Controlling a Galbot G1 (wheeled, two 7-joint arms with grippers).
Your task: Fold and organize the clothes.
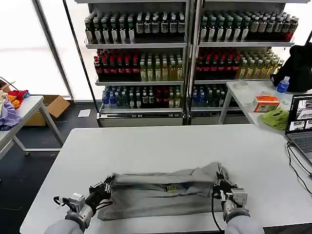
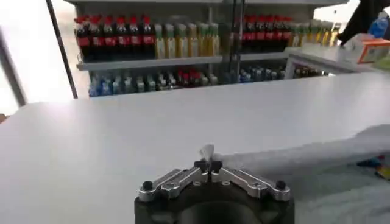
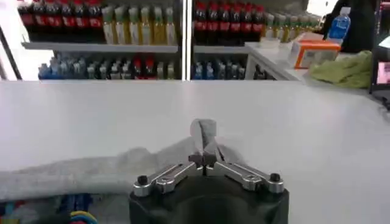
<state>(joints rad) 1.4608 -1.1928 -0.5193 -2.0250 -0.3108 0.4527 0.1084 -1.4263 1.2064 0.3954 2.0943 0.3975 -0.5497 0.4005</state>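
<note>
A grey shirt [image 1: 161, 192] with a small multicoloured print lies crosswise near the table's front edge, its far edge lifted into a fold. My left gripper [image 1: 108, 183] is shut on the shirt's left end, a tuft of grey cloth [image 2: 208, 151] sticking up between its fingertips. My right gripper [image 1: 220, 184] is shut on the right end, pinching a raised flap of the shirt [image 3: 204, 135]. From both wrist views the grey shirt stretches sideways as a taut band [image 2: 304, 158] [image 3: 79, 173].
The white table [image 1: 170, 146] stretches far beyond the shirt. A laptop [image 1: 301, 124] and cable sit at its right edge. Behind stand drink shelves [image 1: 185, 53], a side table with a lime-green cloth [image 1: 276, 118], and another table with coloured fabrics [image 1: 9, 109] at left.
</note>
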